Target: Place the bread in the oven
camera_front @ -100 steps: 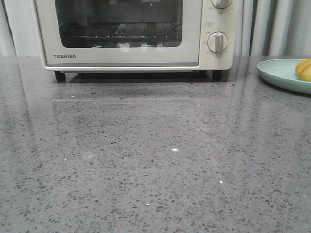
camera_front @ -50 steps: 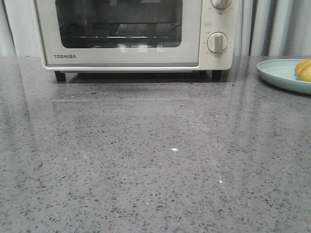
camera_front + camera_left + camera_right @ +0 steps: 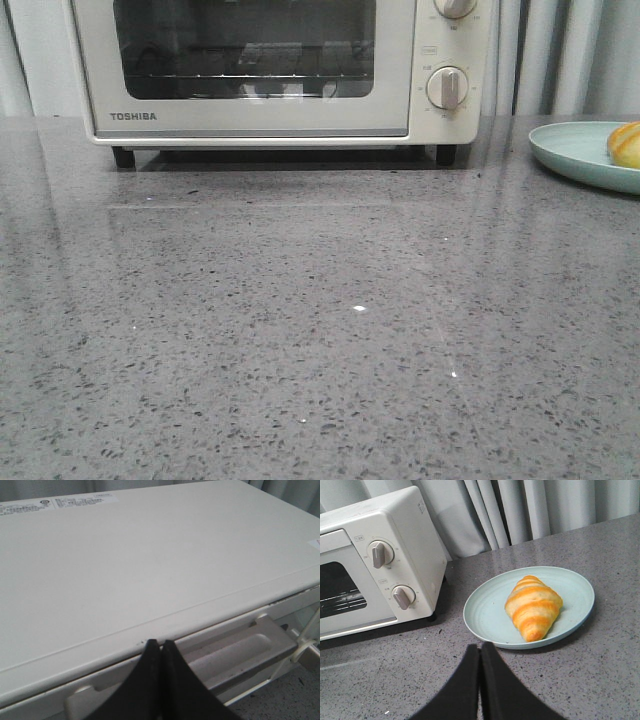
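The cream-white TOSHIBA oven [image 3: 270, 70] stands at the back of the grey counter with its glass door closed. The golden-orange bread [image 3: 532, 606] lies on a pale green plate [image 3: 485, 615] to the right of the oven; in the front view only its edge [image 3: 626, 145] shows at the right border. My left gripper [image 3: 160, 643] is shut and empty, above the oven's top front edge, by the door handle [image 3: 235, 652]. My right gripper [image 3: 480, 646] is shut and empty, over the counter just short of the plate.
Pale curtains [image 3: 520, 510] hang behind the counter. The oven's two round knobs [image 3: 380, 554] sit on its right side panel. The plate [image 3: 580, 150] lies near the right edge of the front view.
Nothing on the counter has moved. Only the reflections in the oven's glass door have shifted slightly.
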